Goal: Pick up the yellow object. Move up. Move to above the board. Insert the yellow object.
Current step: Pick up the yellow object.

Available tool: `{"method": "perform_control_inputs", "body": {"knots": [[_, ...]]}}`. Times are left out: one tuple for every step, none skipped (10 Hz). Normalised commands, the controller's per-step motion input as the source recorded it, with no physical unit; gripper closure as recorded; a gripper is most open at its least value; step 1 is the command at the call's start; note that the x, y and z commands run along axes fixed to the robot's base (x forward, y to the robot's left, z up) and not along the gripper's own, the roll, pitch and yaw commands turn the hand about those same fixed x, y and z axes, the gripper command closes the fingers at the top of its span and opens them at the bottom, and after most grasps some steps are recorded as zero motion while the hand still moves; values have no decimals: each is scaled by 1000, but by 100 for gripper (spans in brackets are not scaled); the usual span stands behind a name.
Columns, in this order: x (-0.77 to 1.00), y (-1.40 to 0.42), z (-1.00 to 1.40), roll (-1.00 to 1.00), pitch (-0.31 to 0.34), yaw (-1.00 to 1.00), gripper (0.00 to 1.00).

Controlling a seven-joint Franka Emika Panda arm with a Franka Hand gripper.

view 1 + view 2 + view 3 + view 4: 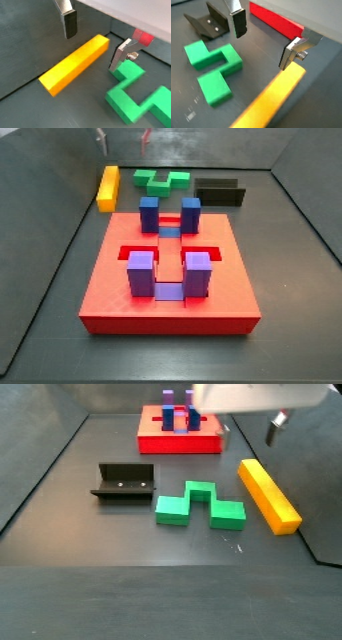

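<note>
The gripper [91, 44] hangs above the far end of the yellow bar [73, 64]. Its jaws are wide apart and hold nothing. In both wrist views one silver finger [238, 20] with its dark pad sits to one side of the bar and the second finger [294, 52] sits to its other side. The fingers do not touch the bar.

The yellow bar [269, 493] lies flat on the dark worktop [80, 534]. In a side view it is at the right of the frame, running from the middle toward the lower right. In a side view from the opposite end it lies in the upper left [108, 187].

The green zigzag block [198, 505] lies just beside the bar, near the middle of that frame, and the two are apart. The black fixture [124, 481] stands left of the green block.

The red board [170, 278] fills the middle and lower part of a side view, with blue and purple posts [140, 275] standing on it. In a side view it is small at the top [179, 434], well apart from the bar. The gripper [278, 426] there is blurry in the upper right, maybe a little above the bar's far end.
</note>
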Motion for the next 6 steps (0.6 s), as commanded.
{"method": "perform_control_inputs", "body": {"knots": [[-389, 251, -234, 0, -79, 0, 0], [-277, 429, -211, 0, -50, 0, 0], [-300, 406, -229, 0, -34, 0, 0], [-394, 123, -251, 84, -16, 0, 0], [-466, -43, -380, 146, -31, 31, 0], [-391, -100, -329, 73, -41, 34, 0]]}}
